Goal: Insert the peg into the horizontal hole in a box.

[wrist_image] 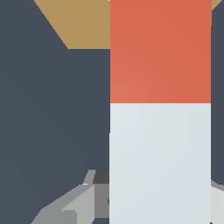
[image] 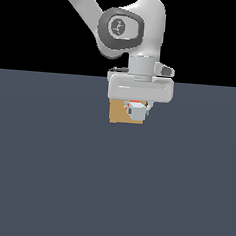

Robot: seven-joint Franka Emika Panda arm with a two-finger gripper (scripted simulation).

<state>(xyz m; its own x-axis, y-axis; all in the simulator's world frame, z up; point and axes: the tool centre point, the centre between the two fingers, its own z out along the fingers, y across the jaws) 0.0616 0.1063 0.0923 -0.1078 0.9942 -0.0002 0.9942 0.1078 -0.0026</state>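
Observation:
My gripper [image: 136,109] is shut on the peg [image: 136,111], which I see end-on in the exterior view as a pale grey square with a sliver of red above it. The peg lies level, held above the floor. In the wrist view the peg's pale part [wrist_image: 160,162] runs into its red-orange end [wrist_image: 160,52], which points at the tan box [wrist_image: 83,22]. The box [image: 118,114] stands right behind the peg and gripper in the exterior view, partly covered by them. The hole is hidden behind the peg. A finger [wrist_image: 74,203] shows on each side of the peg.
The dark grey-blue floor [image: 109,189] spreads flat all around the box. The arm's wrist and hand [image: 140,86] hang over the box from above. No other objects show.

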